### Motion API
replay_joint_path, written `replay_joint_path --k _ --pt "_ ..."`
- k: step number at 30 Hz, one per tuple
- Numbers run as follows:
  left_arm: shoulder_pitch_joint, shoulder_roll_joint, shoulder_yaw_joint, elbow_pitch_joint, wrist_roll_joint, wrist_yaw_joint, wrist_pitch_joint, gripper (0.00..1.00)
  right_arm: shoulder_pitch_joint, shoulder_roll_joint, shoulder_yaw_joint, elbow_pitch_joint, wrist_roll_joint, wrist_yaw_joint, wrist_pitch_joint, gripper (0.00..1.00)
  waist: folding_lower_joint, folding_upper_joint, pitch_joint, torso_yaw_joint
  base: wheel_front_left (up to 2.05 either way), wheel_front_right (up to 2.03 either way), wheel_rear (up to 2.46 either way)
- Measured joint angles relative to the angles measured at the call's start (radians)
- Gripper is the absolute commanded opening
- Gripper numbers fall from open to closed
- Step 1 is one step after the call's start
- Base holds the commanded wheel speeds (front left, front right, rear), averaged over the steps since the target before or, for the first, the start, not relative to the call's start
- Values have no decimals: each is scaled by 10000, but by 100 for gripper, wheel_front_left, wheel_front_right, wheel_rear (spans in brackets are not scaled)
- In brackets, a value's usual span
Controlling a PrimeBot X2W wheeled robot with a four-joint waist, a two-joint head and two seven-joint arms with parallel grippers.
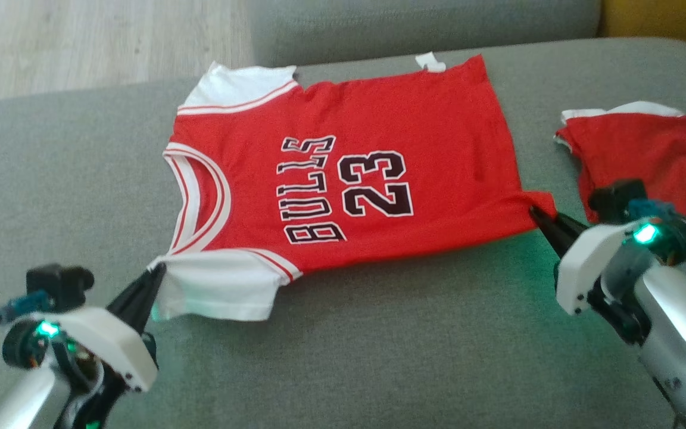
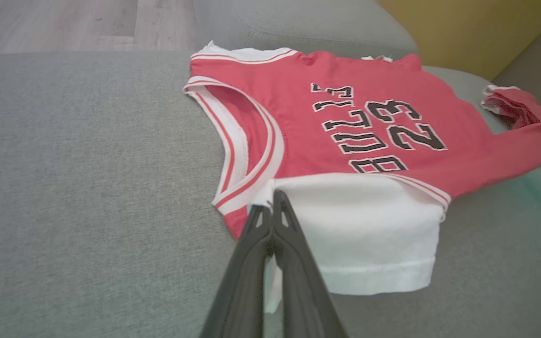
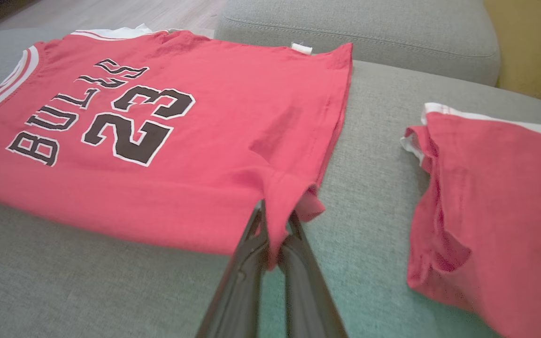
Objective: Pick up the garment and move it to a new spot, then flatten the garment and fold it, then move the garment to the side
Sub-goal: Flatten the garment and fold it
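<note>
Jersey [image 1: 343, 179] is shown spread flat, print up, on the grey sofa [image 1: 379, 357], collar to the left. Its near-left white sleeve [image 1: 218, 286] is pinched by the closed left gripper [image 1: 157, 271]; its near-right hem corner [image 1: 542, 202] is pinched by the closed right gripper [image 1: 535, 211]. A second red garment [image 1: 641, 155] is seen just to the right, apart

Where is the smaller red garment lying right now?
In the head view, the smaller red garment lies on the grey cushion at the far right. It is apart from the hem of the jersey, on the outer side of the right gripper.
</note>
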Motion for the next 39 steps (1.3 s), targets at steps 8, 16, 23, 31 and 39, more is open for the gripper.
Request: replay_joint_path --k 8,16,23,31,39 --pt "-1552 0 -151 918 -115 -167 1218 0 -906 439 -263 144 -238 0 491 0 1 0 630 19 0 0 0" --pt "-3289 -71 -558 2079 -19 -422 2397 0 -1901 848 -259 1049 -297 -2 880 0 0 0 1105 -49 0 0 0" --pt "-4572 -251 -1037 3064 449 -635 2713 0 -2719 1049 94 1904 -380 0 911 0 0 0 1525 -138 0 0 0" --pt "-5770 -627 -1218 4086 1039 -658 2259 100 -3591 1388 293 2961 -378 0 253 100 0 0 1973 -251 0 0 0" --pt "-7373 -1728 -433 5189 1778 -90 -1908 100 -4464 1768 -564 4207 -497 -2 -1781 100 0 0 2167 -325 0 0 0"
